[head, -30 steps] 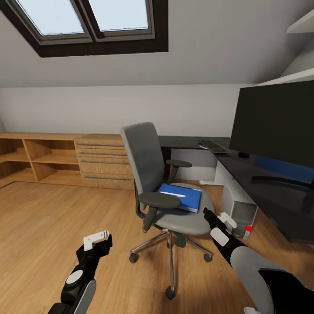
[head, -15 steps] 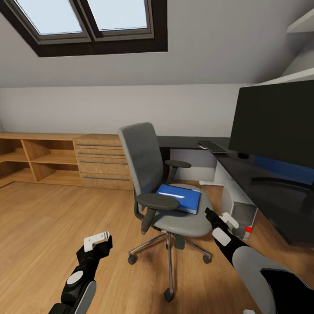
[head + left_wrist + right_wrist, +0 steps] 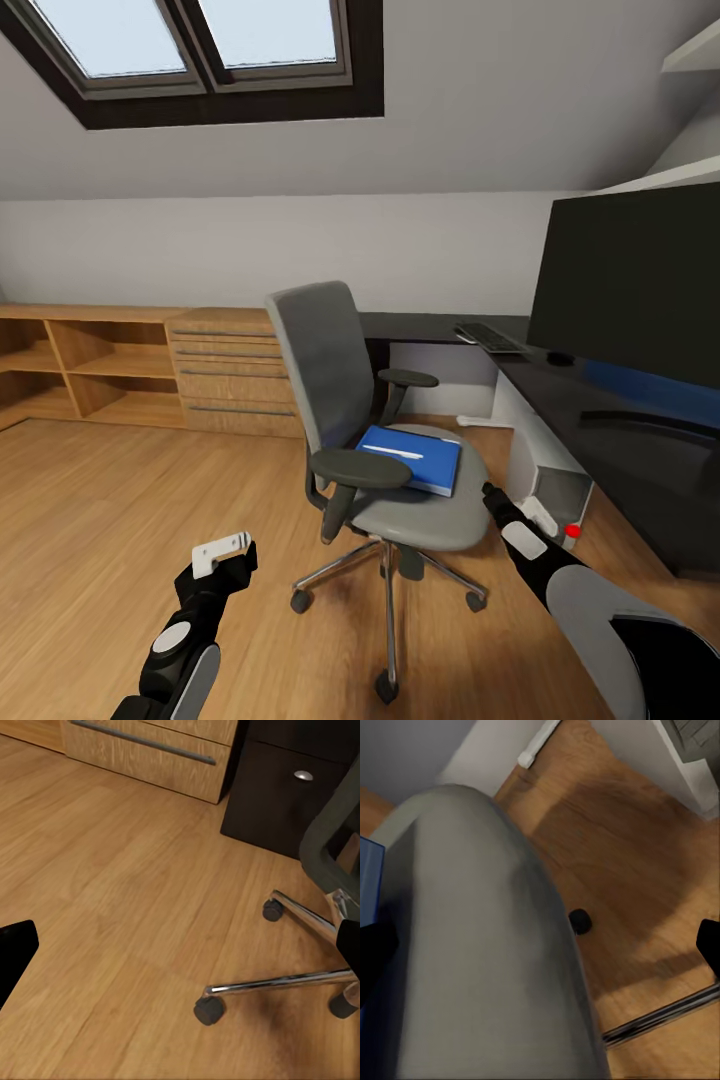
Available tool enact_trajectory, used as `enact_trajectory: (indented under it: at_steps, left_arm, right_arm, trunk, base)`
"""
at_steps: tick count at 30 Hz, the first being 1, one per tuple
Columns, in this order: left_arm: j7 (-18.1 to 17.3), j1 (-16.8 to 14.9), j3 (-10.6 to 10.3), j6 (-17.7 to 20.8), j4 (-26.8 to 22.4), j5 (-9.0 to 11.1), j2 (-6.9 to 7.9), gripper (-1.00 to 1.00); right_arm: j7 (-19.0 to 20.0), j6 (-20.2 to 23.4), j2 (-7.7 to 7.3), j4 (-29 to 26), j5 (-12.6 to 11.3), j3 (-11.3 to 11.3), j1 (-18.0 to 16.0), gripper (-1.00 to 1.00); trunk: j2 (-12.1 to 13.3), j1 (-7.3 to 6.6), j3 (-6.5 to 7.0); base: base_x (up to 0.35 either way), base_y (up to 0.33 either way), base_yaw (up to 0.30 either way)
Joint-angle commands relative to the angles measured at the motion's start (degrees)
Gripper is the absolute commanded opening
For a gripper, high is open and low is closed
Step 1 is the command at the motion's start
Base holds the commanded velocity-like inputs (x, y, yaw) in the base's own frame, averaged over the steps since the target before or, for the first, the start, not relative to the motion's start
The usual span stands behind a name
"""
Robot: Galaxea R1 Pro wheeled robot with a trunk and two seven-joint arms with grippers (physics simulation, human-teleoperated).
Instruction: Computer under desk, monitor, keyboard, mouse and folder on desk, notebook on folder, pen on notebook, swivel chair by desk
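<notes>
Honey-coloured floorboards (image 3: pixel 100 500) run under a white sloped ceiling with a skylight (image 3: pixel 190 45), as seen from my head. My swivel chair (image 3: pixel 375 440) stands mid-room, just off the black desk (image 3: pixel 610 440) at my right. On its grey seat lies the blue folder (image 3: pixel 415 458), and a thin whitish pen (image 3: pixel 395 450) rests on top of it. On the desk I see the wide black monitor (image 3: pixel 630 275), the keyboard (image 3: pixel 487 336) farther back and the small mouse (image 3: pixel 559 357) between them. Under the desk sits the pale computer (image 3: pixel 545 470). A wooden dresser (image 3: pixel 235 370) lines the far wall. My left gripper (image 3: pixel 228 556) hangs low over the floor, well apart from the chair; my right gripper (image 3: pixel 492 497) reaches to the seat's edge, near the folder.

From my left wrist I look at floorboards, chrome chair legs on castors (image 3: pixel 277 967), and a desk drawer with a round knob (image 3: pixel 303 775). My dark fingertips sit far apart at the frame's edges, so this gripper is spread wide.

From my right wrist the grey seat (image 3: pixel 472 945) looms close, with a corner of the folder (image 3: pixel 369 881) beside it. Its fingertips also stand wide apart, gripping nothing.
</notes>
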Motion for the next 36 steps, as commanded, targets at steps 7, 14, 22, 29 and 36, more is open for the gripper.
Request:
enact_trajectory:
  at_steps: [7, 14, 22, 29, 36]
  left_arm:
    - [0.52, -0.04, -0.2, 0.15, -0.08, 0.45, 0.03, 1.0]
    - [0.52, -0.04, -0.31, 0.15, -0.08, 0.4, 0.0, 1.0]
    - [0.52, -0.04, -0.34, 0.15, -0.08, 0.4, 0.07, 1.0]
    - [0.52, -0.04, -0.34, 0.18, -0.08, 0.36, 0.07, 1.0]
    - [0.52, -0.04, -0.34, 0.15, -0.08, 0.43, 0.07, 1.0]
  right_arm:
    - [-0.09, 3.52, 0.02, -0.12, -3.35, -0.28, -0.03, 1.0]
    - [0.06, 4.01, 0.01, -0.11, -3.82, -0.25, -0.03, 1.0]
    - [0.09, 4.05, 0.05, -0.06, -3.9, -0.23, -0.03, 1.0]
    - [0.18, 4.08, -0.03, -0.06, -3.9, -0.24, -0.03, 1.0]
    - [0.18, 4.71, 0.01, 0.05, -3.99, -0.24, -0.03, 1.0]
  trunk:
    - [-0.03, 0.0, -0.06]
    - [-0.03, 0.0, -0.06]
    - [-0.03, 0.0, -0.06]
    - [-0.03, 0.0, -0.06]
    - [-0.03, 0.0, -0.15]
  base:
    - [0.126, 0.0, 0.0]
    - [0.162, 0.0, 0.0]
    - [0.1, 0.0, 0.0]
    - [0.005, 0.0, 0.0]
    - [0.0, 0.0, 0.045]
